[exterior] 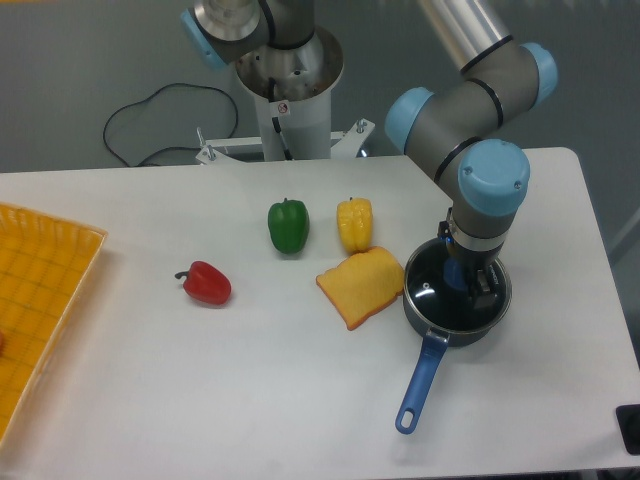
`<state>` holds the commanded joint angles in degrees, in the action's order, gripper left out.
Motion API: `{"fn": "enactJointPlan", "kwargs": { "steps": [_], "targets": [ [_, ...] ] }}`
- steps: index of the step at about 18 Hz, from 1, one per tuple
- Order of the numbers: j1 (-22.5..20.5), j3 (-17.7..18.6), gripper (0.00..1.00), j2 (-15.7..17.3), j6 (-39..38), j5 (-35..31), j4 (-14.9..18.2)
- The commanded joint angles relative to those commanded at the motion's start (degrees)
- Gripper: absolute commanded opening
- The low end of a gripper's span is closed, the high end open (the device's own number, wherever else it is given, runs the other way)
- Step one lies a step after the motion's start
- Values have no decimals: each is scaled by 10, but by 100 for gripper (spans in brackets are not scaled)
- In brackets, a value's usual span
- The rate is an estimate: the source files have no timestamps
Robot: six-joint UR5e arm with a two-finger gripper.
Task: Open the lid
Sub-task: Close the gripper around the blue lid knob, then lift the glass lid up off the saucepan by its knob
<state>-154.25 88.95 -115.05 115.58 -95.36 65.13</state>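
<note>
While we had our gripper (468, 283) down at the knob, the lid (432, 290) sat on the pan (436, 326), unlifted; the jaws had not closed.

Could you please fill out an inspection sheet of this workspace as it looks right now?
Surface: white table, no spills seen.
Job's things: lid sits on the dark saucepan, whose blue handle points toward the front edge.
Clutter: green pepper, yellow pepper, red pepper, orange-yellow cloth touching the saucepan, yellow tray at the left edge.
Claw: claw is down over the lid's centre; it is open.
Cables: black cable looped behind the table.
Surroundings: robot pedestal at the back, grey floor.
</note>
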Motion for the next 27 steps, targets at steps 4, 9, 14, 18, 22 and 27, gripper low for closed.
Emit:
{"fn": "enactJointPlan", "kwargs": {
  "steps": [4,9,14,18,22,27],
  "targets": [
    [0,-2,67,-1,-2,0,2],
    [0,-4,62,-2,-4,0,2],
    [0,-10,54,-2,-18,0,14],
    [0,-26,54,-2,-19,0,46],
    [2,-40,54,3,-38,0,76],
    [20,-55,54,20,-92,1,128]
  ]
}}
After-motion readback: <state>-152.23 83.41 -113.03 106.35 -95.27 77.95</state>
